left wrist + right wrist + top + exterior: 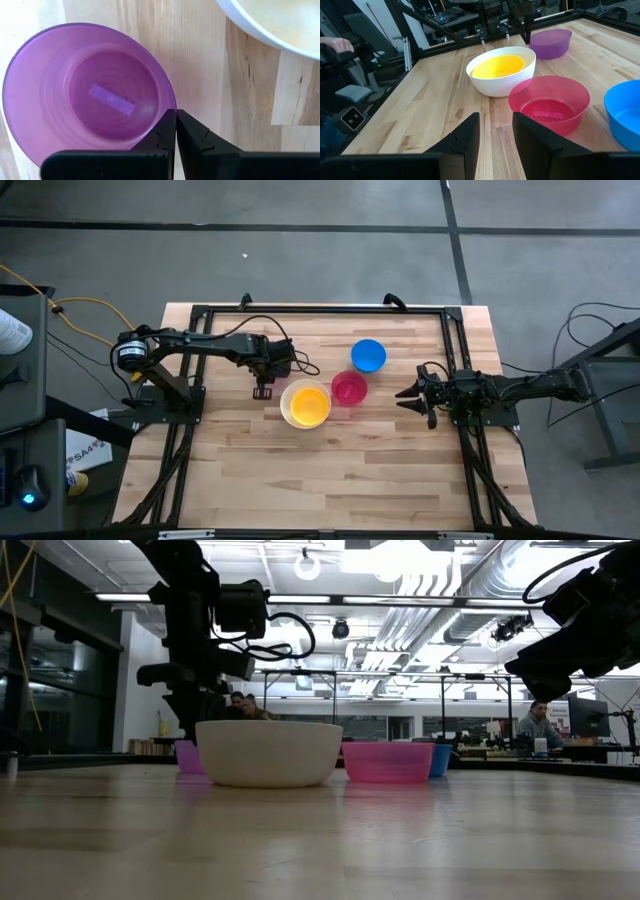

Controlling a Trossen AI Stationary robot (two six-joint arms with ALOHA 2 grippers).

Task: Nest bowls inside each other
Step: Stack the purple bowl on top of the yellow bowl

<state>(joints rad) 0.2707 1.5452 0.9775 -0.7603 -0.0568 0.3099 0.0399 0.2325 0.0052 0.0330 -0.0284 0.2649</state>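
Observation:
A purple bowl (pixel 85 95) stands on the wooden table, left of and beyond a white bowl (pixel 305 402) that has a yellow bowl (pixel 498 66) nested in it. My left gripper (pixel 176 120) points down at the purple bowl (pixel 551 42) and is shut on its rim. In the high view my left arm hides this bowl. A red-pink bowl (pixel 349 388) stands just right of the white one, and a blue bowl (pixel 368 355) sits farther back. My right gripper (pixel 403 395) waits open near the table's right edge, touching nothing. My left gripper pinches the purple bowl's wall at the rim (pixel 169 102), on the side facing the white bowl, with one finger inside and one outside. The fingers (pixel 526 32) come from above, pointing down. The bowl's base looks set on the table (pixel 188 768).
A black frame rail (pixel 320 310) runs along the table's far and side edges. The near half of the tabletop (pixel 330 480) is bare wood. People sit in the room behind (pixel 540 725), and a hand (pixel 335 45) shows beyond the table's edge.

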